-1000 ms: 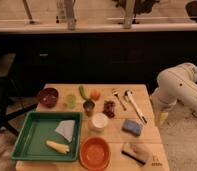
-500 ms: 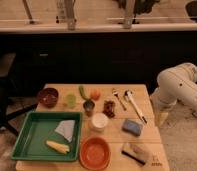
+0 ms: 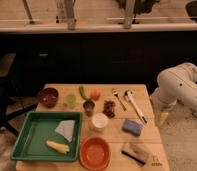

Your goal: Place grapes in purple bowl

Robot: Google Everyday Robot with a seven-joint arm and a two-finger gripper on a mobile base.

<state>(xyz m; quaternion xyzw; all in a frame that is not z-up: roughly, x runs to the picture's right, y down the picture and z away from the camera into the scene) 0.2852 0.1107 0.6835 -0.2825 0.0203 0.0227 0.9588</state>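
The grapes (image 3: 109,108), a small dark reddish-purple cluster, lie on the wooden table (image 3: 142,125) near its middle, right of a small dark cup (image 3: 89,106). The purple bowl (image 3: 48,96) sits at the table's far left corner, apart from the grapes. My white arm (image 3: 179,87) hangs beside the table's right edge. The gripper (image 3: 163,118) points down off the right side of the table, well away from the grapes and the bowl.
A green tray (image 3: 27,142) at front left holds a grey cloth (image 3: 66,129) and a corn cob (image 3: 58,147). An orange bowl (image 3: 95,152), white cup (image 3: 99,121), blue sponge (image 3: 132,127), brush (image 3: 135,153), orange fruit (image 3: 95,94), green items (image 3: 71,100) and utensils (image 3: 134,105) lie around.
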